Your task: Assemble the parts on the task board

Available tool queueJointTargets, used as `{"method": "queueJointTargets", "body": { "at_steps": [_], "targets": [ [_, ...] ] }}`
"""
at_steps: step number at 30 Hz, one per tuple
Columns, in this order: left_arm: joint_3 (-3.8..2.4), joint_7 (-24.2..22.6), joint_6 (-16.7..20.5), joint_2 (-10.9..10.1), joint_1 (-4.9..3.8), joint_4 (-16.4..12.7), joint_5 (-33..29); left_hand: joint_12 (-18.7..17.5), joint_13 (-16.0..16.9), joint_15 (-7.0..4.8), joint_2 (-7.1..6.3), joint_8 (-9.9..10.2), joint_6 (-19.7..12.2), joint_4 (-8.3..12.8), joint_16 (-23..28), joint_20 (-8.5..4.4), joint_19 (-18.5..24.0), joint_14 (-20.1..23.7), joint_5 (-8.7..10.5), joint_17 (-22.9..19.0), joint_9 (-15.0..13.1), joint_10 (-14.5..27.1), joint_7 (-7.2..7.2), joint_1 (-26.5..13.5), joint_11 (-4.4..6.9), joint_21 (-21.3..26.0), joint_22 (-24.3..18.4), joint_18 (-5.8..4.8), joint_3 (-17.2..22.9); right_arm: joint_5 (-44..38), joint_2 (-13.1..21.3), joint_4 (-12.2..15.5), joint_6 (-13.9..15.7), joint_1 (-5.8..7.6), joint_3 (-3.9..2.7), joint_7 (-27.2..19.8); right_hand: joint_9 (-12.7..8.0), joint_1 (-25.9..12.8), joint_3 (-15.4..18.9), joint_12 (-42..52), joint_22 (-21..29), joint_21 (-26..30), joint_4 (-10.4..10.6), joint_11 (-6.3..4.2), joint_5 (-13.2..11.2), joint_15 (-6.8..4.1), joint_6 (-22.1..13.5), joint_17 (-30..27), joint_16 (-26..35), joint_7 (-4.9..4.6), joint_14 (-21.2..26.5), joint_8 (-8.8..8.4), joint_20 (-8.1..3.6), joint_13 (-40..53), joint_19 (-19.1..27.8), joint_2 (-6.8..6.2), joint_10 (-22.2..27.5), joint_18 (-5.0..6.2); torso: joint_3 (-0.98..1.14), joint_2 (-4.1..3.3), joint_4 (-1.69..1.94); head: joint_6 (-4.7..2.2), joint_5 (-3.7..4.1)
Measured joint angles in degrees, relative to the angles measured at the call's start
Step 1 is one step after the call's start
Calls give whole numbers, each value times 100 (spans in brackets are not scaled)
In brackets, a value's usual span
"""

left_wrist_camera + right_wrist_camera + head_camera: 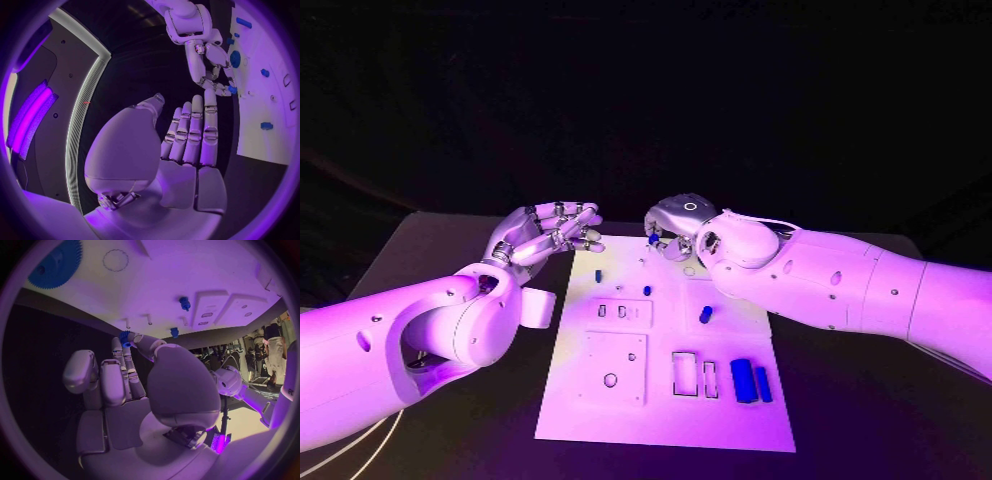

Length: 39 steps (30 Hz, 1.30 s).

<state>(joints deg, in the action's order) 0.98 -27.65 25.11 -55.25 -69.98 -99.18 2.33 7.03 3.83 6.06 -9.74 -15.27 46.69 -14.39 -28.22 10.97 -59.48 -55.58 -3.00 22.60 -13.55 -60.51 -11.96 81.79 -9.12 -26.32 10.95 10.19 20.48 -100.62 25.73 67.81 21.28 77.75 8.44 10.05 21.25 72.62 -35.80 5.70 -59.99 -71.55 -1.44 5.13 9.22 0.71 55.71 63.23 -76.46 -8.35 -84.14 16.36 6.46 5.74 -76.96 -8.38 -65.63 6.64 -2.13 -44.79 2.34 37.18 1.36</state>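
Observation:
The white task board [668,400] lies in the middle of the table. On it sit small blue parts: a peg [599,274], another peg [648,290], a short piece [708,314] and two long bars [743,380] side by side near the right edge. My right hand [678,225] hovers over the board's far edge and pinches a small blue part [125,337] at its fingertips; the same part [232,90] shows in the left wrist view. A blue gear [55,265] lies flat on the board. My left hand [553,230] is beside the far left corner, fingers partly bent and close together, holding nothing.
Rectangular recesses [685,372] and a square plate with holes [613,367] take up the board's near half. Black table [459,240] surrounds the board. My two hands are close together above the far edge.

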Motion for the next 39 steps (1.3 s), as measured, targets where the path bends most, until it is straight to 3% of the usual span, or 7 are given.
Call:
{"method": "queueJointTargets", "body": {
  "at_steps": [16,23,39],
  "targets": [
    [-14,2,0,-2,-27,-36,-3,0,0,0,0,0,0,0,0,0,0,0,0,11,0,0,0,0,0,-3,6,0,0,64,-265,-360,61,-45,-20,-37,5,0,0,0,-5,-1,0,0,0,0,-15,4,-4,-13,0,3,0,-4,0,0,0,-19,-20,-115,31,-18,23],
    [-19,2,0,-8,-32,-38,-4,0,0,0,0,0,0,0,0,0,0,0,0,11,0,0,0,0,0,-3,6,0,0,93,-263,-352,117,-45,-34,-74,2,0,0,-1,3,-1,0,1,0,0,-26,4,-4,-32,0,4,0,-10,0,0,1,-17,-25,-155,47,5,11],
    [-23,4,0,-9,-36,-14,-5,0,0,0,0,0,0,0,0,0,0,0,0,11,-1,0,0,0,0,-3,5,1,0,116,-192,-269,165,-61,-32,-82,20,0,-16,-10,26,0,17,1,-1,0,-36,-4,-4,-55,0,-10,0,-22,0,0,1,-13,-24,-161,48,46,-26]
  ]
}}
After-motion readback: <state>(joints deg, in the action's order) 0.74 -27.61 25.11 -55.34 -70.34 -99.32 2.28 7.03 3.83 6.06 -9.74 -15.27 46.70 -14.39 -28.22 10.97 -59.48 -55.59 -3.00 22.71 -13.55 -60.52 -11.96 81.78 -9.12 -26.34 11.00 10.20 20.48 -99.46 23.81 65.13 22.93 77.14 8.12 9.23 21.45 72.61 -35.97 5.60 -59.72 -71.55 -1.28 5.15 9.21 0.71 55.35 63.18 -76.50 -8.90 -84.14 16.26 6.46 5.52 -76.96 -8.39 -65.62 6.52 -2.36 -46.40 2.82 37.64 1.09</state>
